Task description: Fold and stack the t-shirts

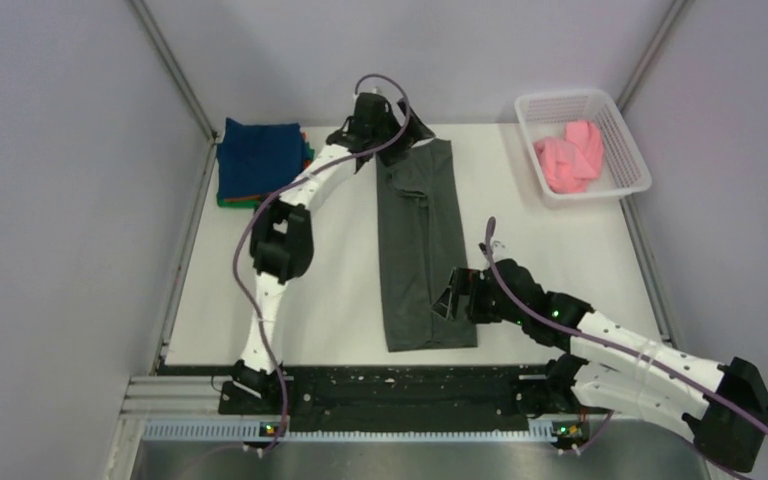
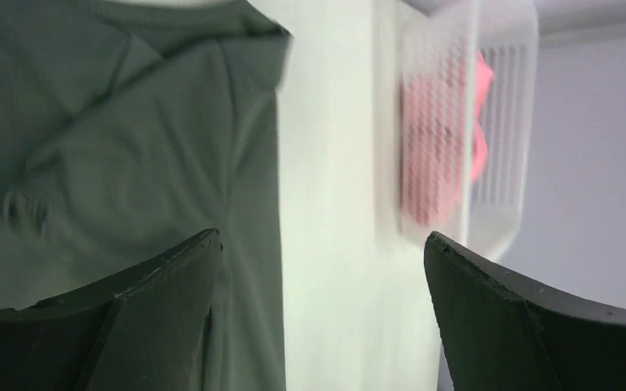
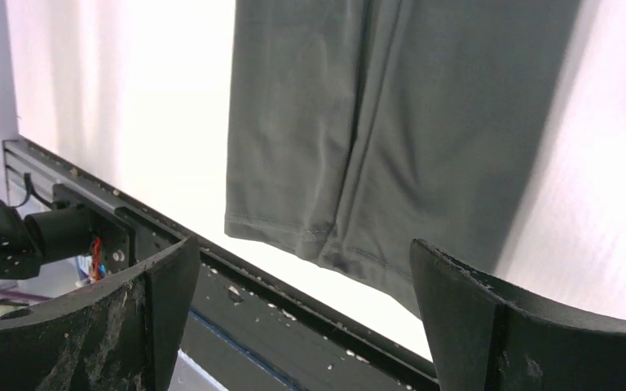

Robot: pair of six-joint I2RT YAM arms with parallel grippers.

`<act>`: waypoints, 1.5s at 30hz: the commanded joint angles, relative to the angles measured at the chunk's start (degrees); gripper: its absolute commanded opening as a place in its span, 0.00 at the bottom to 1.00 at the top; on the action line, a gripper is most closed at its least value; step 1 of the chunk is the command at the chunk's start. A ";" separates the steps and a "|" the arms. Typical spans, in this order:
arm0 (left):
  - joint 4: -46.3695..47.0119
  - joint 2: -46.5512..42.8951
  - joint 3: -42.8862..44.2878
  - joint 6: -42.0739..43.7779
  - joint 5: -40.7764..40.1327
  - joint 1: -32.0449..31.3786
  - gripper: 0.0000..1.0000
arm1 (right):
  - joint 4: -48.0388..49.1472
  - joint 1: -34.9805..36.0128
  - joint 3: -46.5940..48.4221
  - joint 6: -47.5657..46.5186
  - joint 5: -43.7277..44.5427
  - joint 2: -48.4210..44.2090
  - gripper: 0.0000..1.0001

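Note:
A dark charcoal grey t-shirt (image 1: 423, 245) lies folded into a long strip down the middle of the white table. It also shows in the left wrist view (image 2: 130, 138) and the right wrist view (image 3: 391, 114). My left gripper (image 1: 412, 130) is open and empty above the strip's far end. My right gripper (image 1: 447, 300) is open and empty above the strip's near right part. A stack of folded t-shirts, navy blue (image 1: 258, 155) on top with orange and green edges below, sits at the far left. A pink t-shirt (image 1: 570, 155) lies in the basket.
A white plastic mesh basket (image 1: 628, 150) stands at the far right; it is blurred in the left wrist view (image 2: 505, 122). A black rail (image 1: 400, 390) runs along the table's near edge and shows in the right wrist view (image 3: 293, 318). Grey walls enclose the table.

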 commanded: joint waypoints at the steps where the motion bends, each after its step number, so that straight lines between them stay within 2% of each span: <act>1: -8.48 -29.61 -16.19 16.09 -0.30 -4.81 0.99 | -6.64 0.41 1.36 0.21 4.42 -2.13 0.99; 4: -11.40 -44.63 -37.98 18.95 -9.98 -9.76 0.99 | -10.19 0.36 1.29 -0.54 5.78 -1.68 0.98; 7: -11.25 -55.84 -55.51 18.07 -11.65 -13.40 0.97 | -11.92 0.11 0.84 -1.81 5.24 -1.06 0.95; 10: -15.50 -62.41 -64.23 9.40 -16.32 -16.61 0.96 | -13.81 -0.10 0.87 -1.88 5.67 -0.64 0.92; 13: -14.14 -66.01 -68.99 3.54 -15.09 -18.42 0.96 | -14.23 -0.14 0.98 -1.37 7.10 -0.72 0.92; 18: -13.81 -70.42 -78.80 -5.08 -18.55 -25.87 0.94 | -14.45 -0.29 1.48 1.48 11.16 -1.06 0.92; 21: -7.39 -72.38 -86.51 -10.37 -17.94 -31.00 0.91 | -14.00 -0.34 0.81 0.77 11.92 -1.56 0.91; 24: -7.81 -71.49 -88.45 -13.04 -19.19 -34.44 0.83 | -14.41 -0.30 0.10 -0.27 11.29 -2.44 0.90; 29: 0.20 -66.36 -90.57 -13.22 -16.08 -37.61 0.74 | -13.67 -0.31 -2.64 -0.36 9.73 -4.11 0.86; 33: 0.24 -60.37 -89.61 -14.20 -15.24 -37.63 0.55 | -12.29 -0.26 -5.42 0.61 8.57 -5.73 0.80; 38: -1.81 -57.03 -89.26 -15.62 -15.10 -37.62 0.40 | -9.23 -0.36 -8.55 0.70 5.29 -7.73 0.71; 40: -2.94 -57.31 -89.53 -16.21 -15.64 -37.63 0.29 | -7.28 -0.38 -9.85 0.88 3.52 -7.33 0.70; 42: -3.96 -57.57 -89.35 -16.30 -16.38 -37.67 0.13 | -5.58 -0.32 -11.13 1.20 2.16 -6.23 0.67; 44: -4.68 -57.33 -88.92 -16.26 -16.47 -37.62 0.02 | -4.34 -0.38 -11.78 1.41 1.94 -4.78 0.64; 45: -5.22 -57.10 -88.71 -16.20 -16.47 -37.62 0.00 | -3.98 -0.39 -11.98 1.56 2.33 -3.97 0.60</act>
